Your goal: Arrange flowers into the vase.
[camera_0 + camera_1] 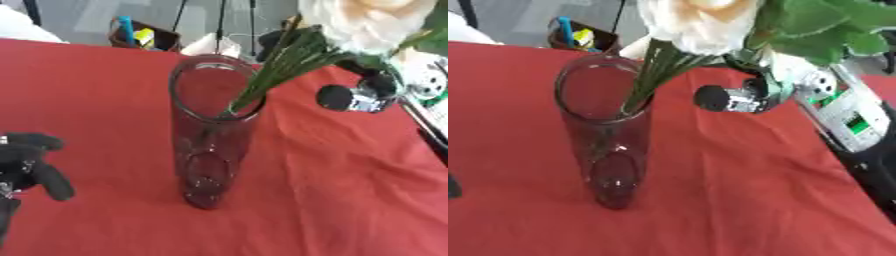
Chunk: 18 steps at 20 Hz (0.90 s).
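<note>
While the vase [213,145] stands upright on the red cloth [350,190] near the middle of the left eye view, a bunch of green stems [284,67] slants down from the upper right, its lower ends just inside the right side of the glass rim. At the top of the stems sits a cream bloom [363,22], cut off by the upper edge. Right of the stems, the right hand [363,95] shows as a black rounded tip and silver parts; whether its fingers close on the stems I cannot tell here. At the lower left, the left hand [31,167] hovers above the cloth, black fingers spread apart and holding nothing. A brown box [144,36] with blue and yellow things stands beyond the far edge.

Seen from the right eye, the vase [605,135] sits left of centre, clear, with the stems' lower ends inside it. The stems [662,67] again lean into the rim's right side, with the bloom [697,20] above and green leaves [824,25] to its right. The right hand [750,97] lies just right of the stems, under the leaves; its grip is hidden. Only a dark sliver at the left edge shows of the left hand [451,186].
</note>
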Each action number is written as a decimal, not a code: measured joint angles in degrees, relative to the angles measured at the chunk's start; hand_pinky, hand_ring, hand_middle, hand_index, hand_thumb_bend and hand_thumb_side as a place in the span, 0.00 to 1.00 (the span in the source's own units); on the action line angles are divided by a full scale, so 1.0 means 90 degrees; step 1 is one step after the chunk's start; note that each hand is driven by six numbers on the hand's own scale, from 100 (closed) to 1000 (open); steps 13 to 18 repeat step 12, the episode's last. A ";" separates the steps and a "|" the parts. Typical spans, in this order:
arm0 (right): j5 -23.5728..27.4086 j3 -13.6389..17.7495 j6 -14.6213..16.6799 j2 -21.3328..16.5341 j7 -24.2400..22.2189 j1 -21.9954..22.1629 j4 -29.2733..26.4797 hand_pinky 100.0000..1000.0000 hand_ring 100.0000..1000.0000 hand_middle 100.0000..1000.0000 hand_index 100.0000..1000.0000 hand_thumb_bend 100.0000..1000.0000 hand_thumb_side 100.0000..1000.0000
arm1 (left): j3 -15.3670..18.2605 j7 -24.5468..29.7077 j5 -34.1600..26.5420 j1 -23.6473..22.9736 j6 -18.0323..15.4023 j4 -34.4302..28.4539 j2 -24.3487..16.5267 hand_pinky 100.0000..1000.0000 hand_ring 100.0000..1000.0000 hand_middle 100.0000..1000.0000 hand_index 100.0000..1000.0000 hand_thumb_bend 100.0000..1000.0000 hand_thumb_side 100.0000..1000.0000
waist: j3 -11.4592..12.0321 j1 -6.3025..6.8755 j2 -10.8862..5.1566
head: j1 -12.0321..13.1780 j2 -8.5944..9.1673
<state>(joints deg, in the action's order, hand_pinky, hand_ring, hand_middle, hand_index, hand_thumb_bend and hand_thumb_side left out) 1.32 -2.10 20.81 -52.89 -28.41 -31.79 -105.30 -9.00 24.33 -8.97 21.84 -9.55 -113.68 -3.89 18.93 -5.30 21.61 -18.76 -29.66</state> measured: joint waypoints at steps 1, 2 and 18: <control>-0.0014 0.0002 0.0003 0.0000 0.0001 0.0009 0.0010 1.00 1.00 0.81 1.00 0.43 1.00 | 0.0000 0.0004 0.0000 0.0000 -0.0007 0.0000 0.0000 0.44 0.41 0.69 0.72 0.00 1.00 | -0.0010 0.0008 0.0002 | 0.0006 0.0000; -0.0028 0.0015 0.0006 0.0000 0.0001 0.0014 0.0024 1.00 1.00 0.81 1.00 0.43 1.00 | 0.0000 0.0009 0.0000 0.0000 -0.0014 0.0000 0.0000 0.44 0.41 0.69 0.72 0.00 1.00 | -0.0015 0.0022 0.0004 | 0.0010 0.0000; -0.0262 0.0039 -0.0012 0.0039 -0.0037 0.0083 0.0328 1.00 1.00 0.80 1.00 0.44 1.00 | -0.0001 0.0004 -0.0002 -0.0008 -0.0060 0.0000 0.0047 0.44 0.41 0.69 0.72 0.00 1.00 | -0.0072 0.0125 0.0018 | 0.0065 -0.0006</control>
